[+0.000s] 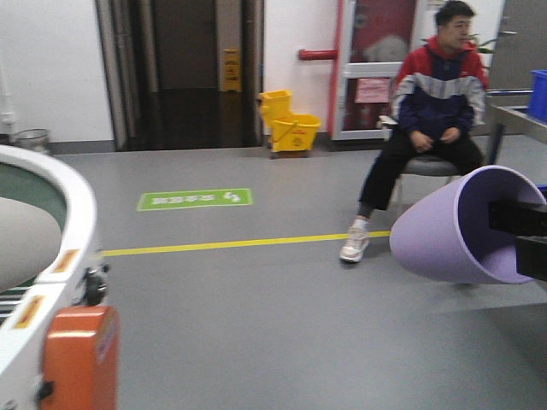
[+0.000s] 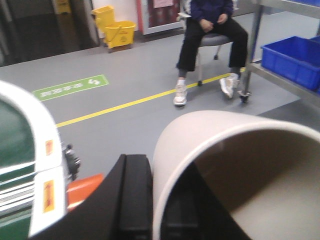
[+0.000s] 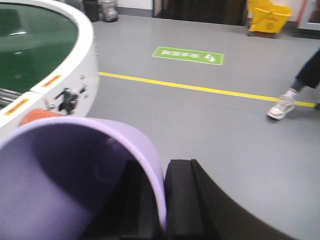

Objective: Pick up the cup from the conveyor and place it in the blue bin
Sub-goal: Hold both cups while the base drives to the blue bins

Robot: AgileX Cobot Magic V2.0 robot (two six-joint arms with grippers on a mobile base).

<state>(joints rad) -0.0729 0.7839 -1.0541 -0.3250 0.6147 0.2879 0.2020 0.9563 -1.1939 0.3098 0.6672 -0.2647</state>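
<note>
Purple cup (image 1: 444, 231), lower right in the front view, is pinched by its rim in my right gripper (image 3: 162, 196), a cream cup (image 2: 225, 145) likewise in my left gripper (image 2: 152, 200), so I hold still lest either slip.

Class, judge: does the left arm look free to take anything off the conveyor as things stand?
Probably not. The left gripper is shut on a cream cup, one finger inside its rim, so nothing more fits, though the conveyor lies close beside it.
</note>
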